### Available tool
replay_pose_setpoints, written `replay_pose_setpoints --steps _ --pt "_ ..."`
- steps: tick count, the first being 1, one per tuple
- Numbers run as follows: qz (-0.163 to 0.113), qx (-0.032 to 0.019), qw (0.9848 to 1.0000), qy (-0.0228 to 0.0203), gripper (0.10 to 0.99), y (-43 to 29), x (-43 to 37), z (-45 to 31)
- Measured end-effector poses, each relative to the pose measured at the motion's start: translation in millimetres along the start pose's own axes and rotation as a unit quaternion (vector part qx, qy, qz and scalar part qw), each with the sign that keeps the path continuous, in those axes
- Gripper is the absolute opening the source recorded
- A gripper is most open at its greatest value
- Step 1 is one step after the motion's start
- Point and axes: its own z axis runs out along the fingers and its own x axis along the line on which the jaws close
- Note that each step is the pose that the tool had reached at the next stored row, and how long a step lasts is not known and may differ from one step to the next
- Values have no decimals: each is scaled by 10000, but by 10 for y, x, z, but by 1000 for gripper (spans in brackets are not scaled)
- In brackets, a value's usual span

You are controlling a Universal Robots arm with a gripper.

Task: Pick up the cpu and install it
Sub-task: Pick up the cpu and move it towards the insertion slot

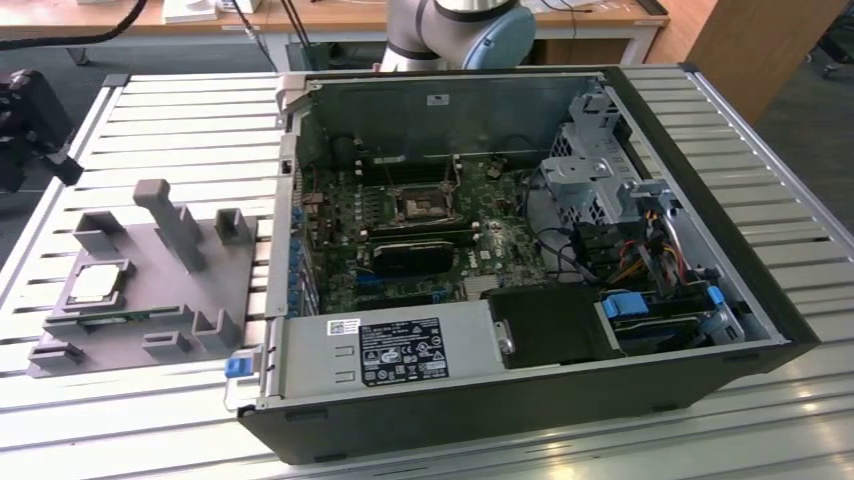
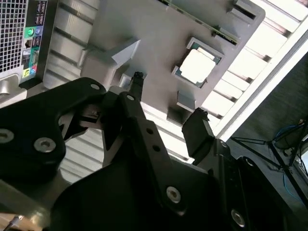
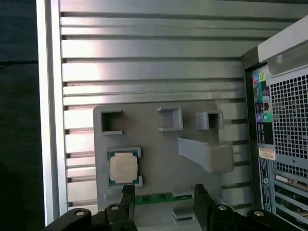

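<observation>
The cpu [image 1: 96, 284] lies flat in a recess of the grey holder block [image 1: 147, 290], on the slatted table at the exterior view's left. Its silver top also shows in both wrist views [image 3: 123, 168] [image 2: 197, 66]. My gripper [image 3: 163, 204] hangs above the holder, apart from the chip, open, with nothing between its black fingers [image 3: 126, 202]. The second wrist view shows the same open gripper [image 2: 166, 108] over the holder [image 2: 159, 38]. The black-framed socket [image 1: 418, 205] sits on the green motherboard inside the open computer case [image 1: 694, 300].
The holder's upright posts [image 3: 204, 154] rise close to the cpu. A green memory stick [image 3: 154, 197] lies in a slot of the holder near my fingers. The case's rear panel [image 3: 284, 134] stands beside the holder. A black tool body [image 1: 27, 120] shows at the exterior view's left edge.
</observation>
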Motion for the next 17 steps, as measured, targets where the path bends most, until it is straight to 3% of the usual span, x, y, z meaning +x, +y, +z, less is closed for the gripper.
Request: replay_pose_setpoints --steps 3,17 --pt "0 -1 10000 0 612 4 -9 -67" --pt "0 -1 10000 -1 612 4 -10 -72"
